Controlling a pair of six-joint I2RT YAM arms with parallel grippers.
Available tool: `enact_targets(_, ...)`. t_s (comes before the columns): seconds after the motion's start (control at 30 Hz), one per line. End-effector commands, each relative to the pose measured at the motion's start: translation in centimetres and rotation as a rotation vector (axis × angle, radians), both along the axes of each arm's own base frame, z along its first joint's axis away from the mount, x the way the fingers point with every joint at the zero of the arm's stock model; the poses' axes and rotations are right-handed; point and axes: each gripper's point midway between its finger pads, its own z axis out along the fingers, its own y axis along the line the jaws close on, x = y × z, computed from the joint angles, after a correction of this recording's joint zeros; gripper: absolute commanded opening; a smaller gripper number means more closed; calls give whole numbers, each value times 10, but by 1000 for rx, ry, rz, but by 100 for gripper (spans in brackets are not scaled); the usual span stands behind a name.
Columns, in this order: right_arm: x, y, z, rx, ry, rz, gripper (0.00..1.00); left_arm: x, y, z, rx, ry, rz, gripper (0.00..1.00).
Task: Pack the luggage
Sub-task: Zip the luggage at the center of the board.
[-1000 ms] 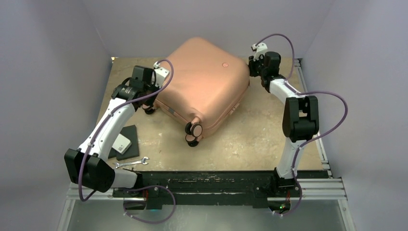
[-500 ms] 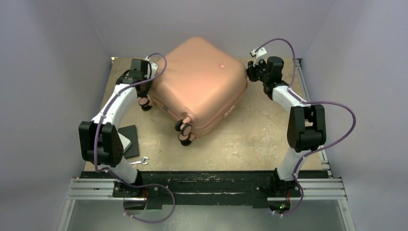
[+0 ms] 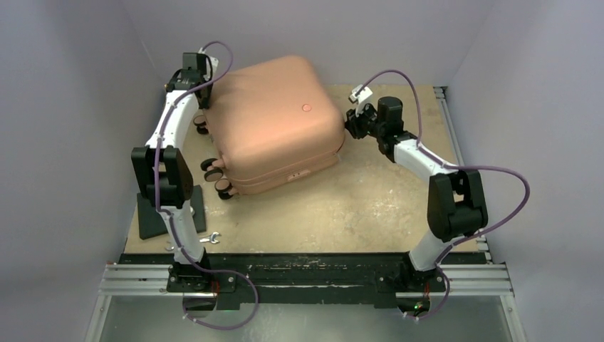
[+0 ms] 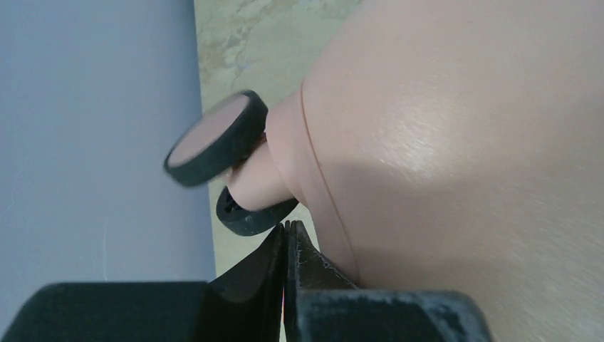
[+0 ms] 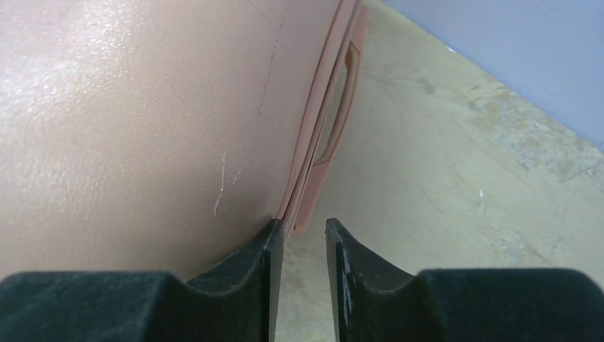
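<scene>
The salmon-pink luggage (image 3: 274, 121) lies closed and flat on the table, its wheels (image 3: 217, 178) at the near-left side. My left gripper (image 3: 201, 100) is shut and empty at the case's back-left corner. In the left wrist view its tips (image 4: 287, 226) sit just short of a pink-and-black wheel (image 4: 214, 139), beside the shell (image 4: 463, 142). My right gripper (image 3: 350, 125) is at the case's right side. In the right wrist view it (image 5: 303, 231) is slightly open and empty, its left finger (image 5: 267, 249) against the shell (image 5: 142, 107) at the zip seam, below a side handle (image 5: 338, 107).
A flat black pad (image 3: 151, 217) lies at the near left, partly behind my left arm. A small wrench (image 3: 206, 239) lies near the front edge. Purple walls close in on the left, back and right. Bare table (image 3: 356, 206) shows in front of the case.
The luggage has turned and slid toward the back left. My left gripper moved to the back-left corner with it. My right gripper followed leftward along the case's right side.
</scene>
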Motion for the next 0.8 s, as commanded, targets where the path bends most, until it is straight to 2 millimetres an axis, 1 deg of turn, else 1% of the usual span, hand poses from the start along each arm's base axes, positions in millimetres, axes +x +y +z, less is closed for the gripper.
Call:
enact_targets(0.0,-42,38,37,51,-47,151,37,3,-14,41,-122,-93,-45,0)
enact_targets(0.03,-48,36,42,47,-55,152,40,-6,-22,50,-156,-106,-76,0)
enact_targets(0.07,-52,32,46,35,-72,149,42,-17,-24,60,-187,-124,-98,2)
enact_targets(0.1,-58,29,54,23,-94,150,45,-30,-25,74,-213,-150,-121,10)
enact_targets(0.13,-64,27,56,10,-101,158,47,-46,-31,82,-237,-159,-150,18)
enact_targets(0.2,-75,24,54,-26,-103,185,51,-76,-45,107,-268,-199,-232,44)
enact_targets(0.27,-88,24,47,-39,-79,222,53,-107,-58,129,-289,-234,-309,64)
enact_targets(0.3,-94,24,43,-39,-63,235,55,-123,-63,137,-296,-247,-343,72)
enact_targets(0.37,-102,22,33,-44,-29,235,55,-149,-71,148,-301,-259,-402,81)
enact_targets(0.4,-102,18,32,-60,-25,213,55,-160,-75,150,-306,-259,-427,84)
enact_targets(0.47,-100,7,41,-82,-46,154,51,-180,-84,151,-319,-245,-484,87)
enact_targets(0.5,-102,4,55,-78,-82,132,49,-187,-88,147,-328,-228,-510,88)
enact_targets(0.53,-106,0,75,-71,-140,115,49,-192,-91,142,-335,-207,-531,88)
enact_targets(0.57,-110,-3,93,-66,-203,105,72,-197,-93,136,-338,-183,-549,88)
enact_targets(0.6,-120,-3,107,-52,-251,121,96,-200,-95,131,-340,-164,-567,89)
enact_targets(0.63,-127,-3,125,-12,-303,119,98,-203,-96,124,-339,-146,-581,89)
enact_targets(0.67,-126,-12,136,24,-337,43,99,-206,-98,120,-342,-135,-597,89)
enact_targets(0.7,-130,-17,147,84,-363,-4,99,-209,-100,116,-345,-123,-616,89)
enact_targets(0.73,-131,-21,148,99,-376,-31,99,-213,-104,113,-356,-113,-640,89)
enact_targets(0.77,-133,-18,143,80,-374,-3,99,-218,-107,109,-364,-97,-665,89)
